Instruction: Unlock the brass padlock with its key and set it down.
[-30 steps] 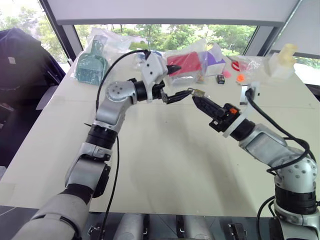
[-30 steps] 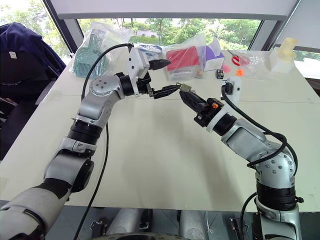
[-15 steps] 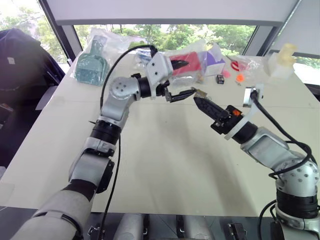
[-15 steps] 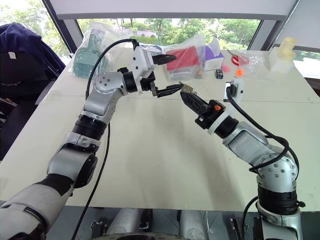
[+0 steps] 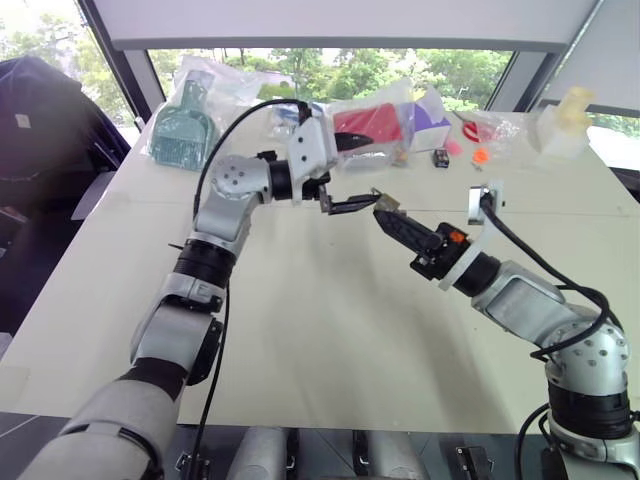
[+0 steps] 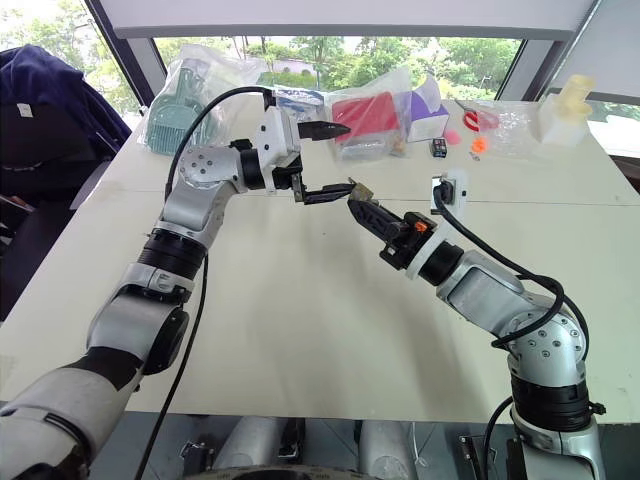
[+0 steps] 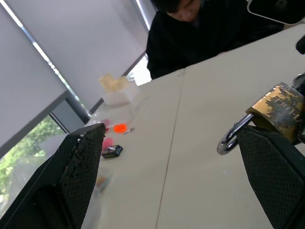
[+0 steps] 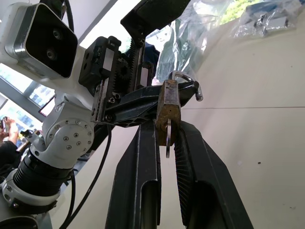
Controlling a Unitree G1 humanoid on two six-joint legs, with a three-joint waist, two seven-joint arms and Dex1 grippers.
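The right pincer (image 8: pixel 164 143) is holding the padlock (image 8: pixel 168 112) up over the table (image 5: pixel 330 330), fingers clamped on the brass body, shackle end pointing toward the left arm. The left pincer (image 5: pixel 350 170) is hovering right beside it with its fingers spread wide, the lower finger (image 5: pixel 352 207) lying just at the padlock's shackle, the upper one standing well above.

So the step in hand looks like the unlocking itself: one arm is presenting the lock, the other is lining up on it. A flat silver tab is hanging below the body between the right fingers in the right wrist view — probably the key, though that cannot be told for certain. The next move is calling for fine work: the left fingers need to close on a very small piece without knocking the lock out of the right grip.

The padlock (image 7: pixel 281 112) itself is looking worn — dull, scuffed brass with dark patches, some stamped lettering too blurred to read, and a thin silver shackle curving out of the top. Whether the shackle is seated or sprung cannot be told from here.
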